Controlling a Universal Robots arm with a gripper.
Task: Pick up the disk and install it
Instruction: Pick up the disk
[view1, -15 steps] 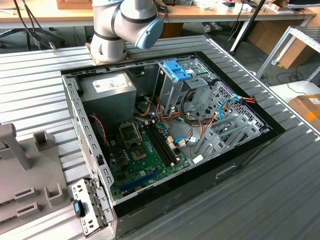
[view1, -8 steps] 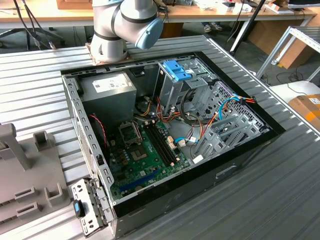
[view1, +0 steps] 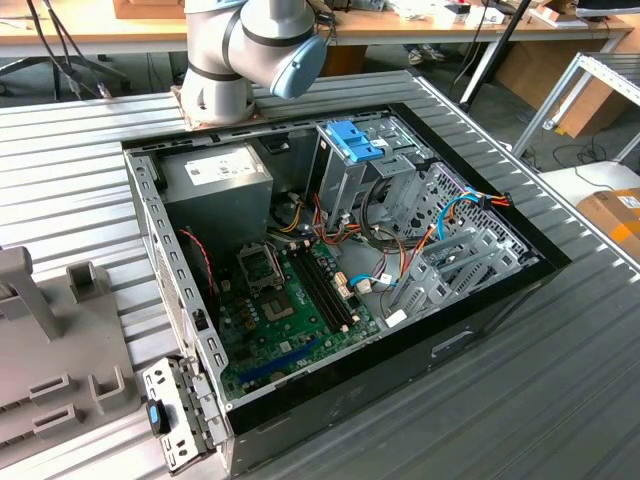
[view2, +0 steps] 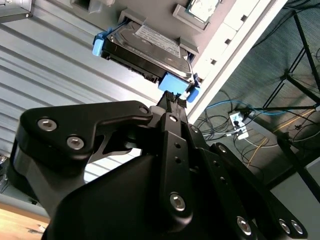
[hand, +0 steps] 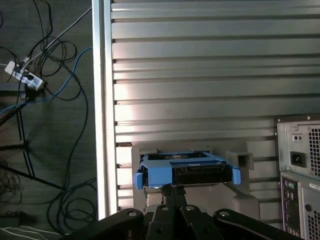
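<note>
your pincer (view2: 172, 98) has its tips drawn together, with no gap showing between them in both wrist views. they hover above the disk's upper edge, near its blue tab. you cannot tell from these views whether any of the tab is caught between the tips.

the disk stands upright on its edge in a recess of a grey moulded holder (view2: 235, 30), label face showing, with blue rails at both ends. in the first wrist view the disk (hand: 187, 167) sits square in that holder (hand: 242, 202), blue front edge towards the pincer (hand: 173, 188). the holder rests on the ribbed metal desk (hand: 200, 75), near the rear panel of the computer case (hand: 300, 175). another recess of the holder carries a small square metal-topped part (view2: 202, 7).

in the exterior view the computer case (view1: 450, 340) lies on its side on the desk (view1: 80, 170), open. inside it you have:
- a grey power supply (view1: 215, 175) in the far corner
- a green motherboard (view1: 280, 300) across the floor
- a tall grey metal cage (view1: 345, 185) topped by a blue latch (view1: 352, 140)
- loose blue, orange and red cables (view1: 470, 205) around the cage

the arm's base (view1: 245, 50) stands just behind the case. a grey metal bracket (view1: 175, 415) with a small blue clip lies on the desk at the case's near corner, on the exterior view's left.
</note>
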